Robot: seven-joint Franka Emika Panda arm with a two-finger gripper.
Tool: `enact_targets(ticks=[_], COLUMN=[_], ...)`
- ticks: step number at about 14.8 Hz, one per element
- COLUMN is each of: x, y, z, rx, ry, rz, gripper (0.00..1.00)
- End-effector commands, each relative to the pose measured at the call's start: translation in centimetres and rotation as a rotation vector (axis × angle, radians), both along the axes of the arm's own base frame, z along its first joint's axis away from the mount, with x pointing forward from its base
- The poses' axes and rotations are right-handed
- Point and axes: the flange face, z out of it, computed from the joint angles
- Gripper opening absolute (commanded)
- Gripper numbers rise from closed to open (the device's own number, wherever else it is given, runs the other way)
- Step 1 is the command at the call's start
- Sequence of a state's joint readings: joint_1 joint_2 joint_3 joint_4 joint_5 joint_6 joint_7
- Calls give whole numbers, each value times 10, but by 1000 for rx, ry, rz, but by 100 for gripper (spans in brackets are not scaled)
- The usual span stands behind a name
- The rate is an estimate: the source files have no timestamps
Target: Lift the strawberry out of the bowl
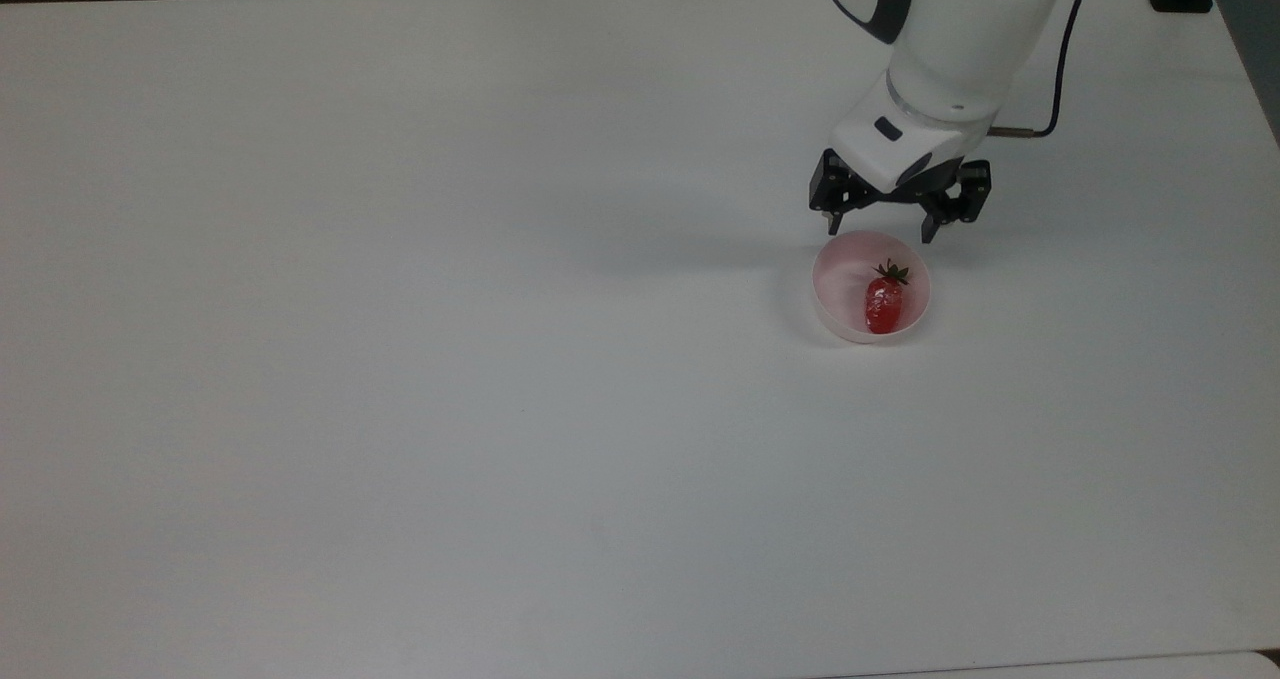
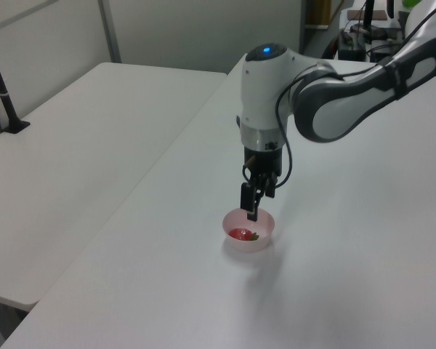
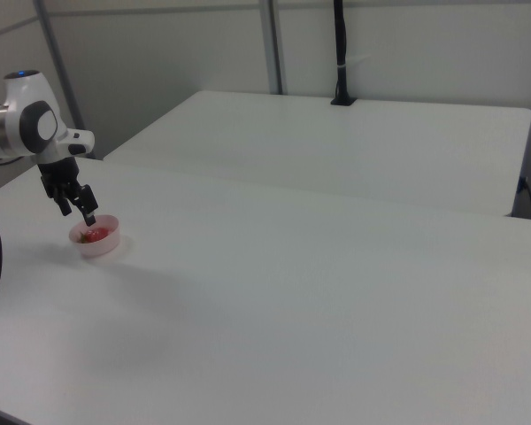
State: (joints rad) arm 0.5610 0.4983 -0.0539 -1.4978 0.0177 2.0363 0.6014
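A small red strawberry (image 1: 882, 304) with a green cap lies inside the pale pink bowl (image 1: 828, 284), toward the top view's right side of it. My gripper (image 1: 880, 233) hangs open just above the bowl's far rim, its two black fingers spread about as wide as the bowl. The left view has the gripper (image 2: 252, 212) over the bowl (image 2: 264, 233), with the strawberry (image 2: 240, 234) below it. Seen in the right view, the gripper (image 3: 80, 215) sits just above the bowl (image 3: 106, 246) and the strawberry (image 3: 93, 235). Nothing is between the fingers.
The bowl stands on a wide white table (image 1: 400, 359). A second white table (image 2: 73, 167) adjoins it, with a black post (image 2: 1, 87) clamped at its far edge. A black cable (image 1: 1052, 99) runs from the arm's wrist.
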Motion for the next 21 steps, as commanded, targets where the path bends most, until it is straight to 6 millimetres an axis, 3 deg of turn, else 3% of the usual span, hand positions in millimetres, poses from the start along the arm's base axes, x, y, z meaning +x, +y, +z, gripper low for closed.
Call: enact_targets(ticks=[1, 4, 12, 14, 18, 21], x=[19, 25, 24, 22, 22, 23], y=[3, 4, 16, 18, 19, 19], z=[-12, -16, -67, -71, -71, -68], rx=[8, 8, -55, -71, -87, -86], ry=[-48, -92, -98, -99, -107, -111], rz=[-52, -44, 14, 30, 62, 79], gripper=[93, 92, 82, 74, 37, 32])
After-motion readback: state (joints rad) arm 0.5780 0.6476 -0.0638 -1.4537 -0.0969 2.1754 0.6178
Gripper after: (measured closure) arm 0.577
